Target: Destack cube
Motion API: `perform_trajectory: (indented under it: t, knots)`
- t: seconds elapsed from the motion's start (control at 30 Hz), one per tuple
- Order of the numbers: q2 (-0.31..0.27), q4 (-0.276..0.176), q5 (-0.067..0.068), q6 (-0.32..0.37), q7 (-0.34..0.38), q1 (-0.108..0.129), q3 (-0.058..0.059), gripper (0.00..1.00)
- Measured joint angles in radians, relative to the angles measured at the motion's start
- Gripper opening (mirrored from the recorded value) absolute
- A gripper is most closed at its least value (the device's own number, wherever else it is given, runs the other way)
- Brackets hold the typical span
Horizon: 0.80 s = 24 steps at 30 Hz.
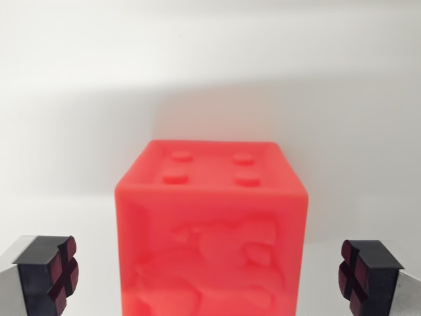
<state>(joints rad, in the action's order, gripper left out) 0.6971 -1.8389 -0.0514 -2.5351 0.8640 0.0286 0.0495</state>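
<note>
The jaws stand wide apart, holding nothing, with clear gaps flanking both side edges of the red cube (212,237)

Red cube (212,230) centred between spread pincer (210,280) fingers (62,273); four studs on one side; untouched.

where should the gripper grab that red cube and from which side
Grip the red cube on its two flat side walls, coming straight on from where the gripper is now. The cube sits square between the open fingers, one pad at the wrist view's left and one at its right, both clear of it. Avoid the top: a raised figure makes it uneven.
</note>
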Motion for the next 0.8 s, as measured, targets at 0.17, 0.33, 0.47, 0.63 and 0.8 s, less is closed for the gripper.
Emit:
perform_trajectory:
  t: [0.17,0.33,0.47,0.63,0.8]
  knots:
    - [-0.032,-0.009,0.001,0.023,0.000,0.001,0.002,1.00]
    - [-0.069,-0.017,0.001,0.050,0.000,0.003,0.004,1.00]
    - [-0.100,-0.022,0.002,0.076,0.000,0.005,0.007,1.00]
    - [-0.138,-0.024,0.003,0.111,0.001,0.007,0.009,1.00]
    - [-0.178,-0.025,0.005,0.150,0.002,0.008,0.011,1.00]
